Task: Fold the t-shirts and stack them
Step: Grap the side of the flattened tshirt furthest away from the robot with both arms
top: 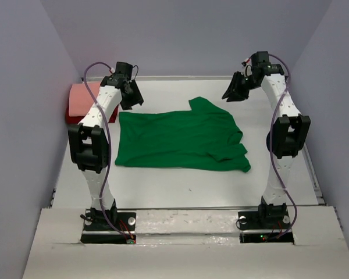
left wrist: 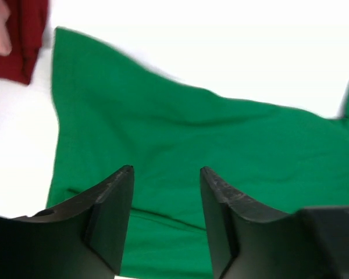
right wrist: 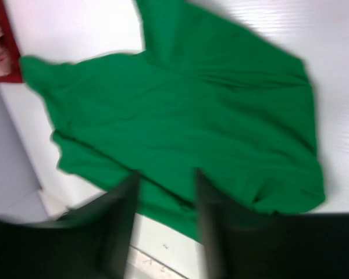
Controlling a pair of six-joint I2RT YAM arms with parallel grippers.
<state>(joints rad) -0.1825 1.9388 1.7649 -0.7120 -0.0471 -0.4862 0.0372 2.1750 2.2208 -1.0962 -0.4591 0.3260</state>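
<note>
Left gripper point(left wrist: 166, 171) and right gripper point(right wrist: 166, 174), jaws parted, hang near rumpled green t-shirt point(top: 174, 139).

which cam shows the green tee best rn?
Top external: the whole green t-shirt is in frame, outline clear. Left wrist crops it at the frame edges, with the left claw in front. Right wrist shows most of it, but blurred, with the right claw over one edge.

You have a white table point(top: 180, 186) with the green t-shirt point(top: 174, 139) spread flat at its centre. At ten o'clock from it, the folded dark red t-shirt point(top: 71, 118) lies by the table's edge.
</note>
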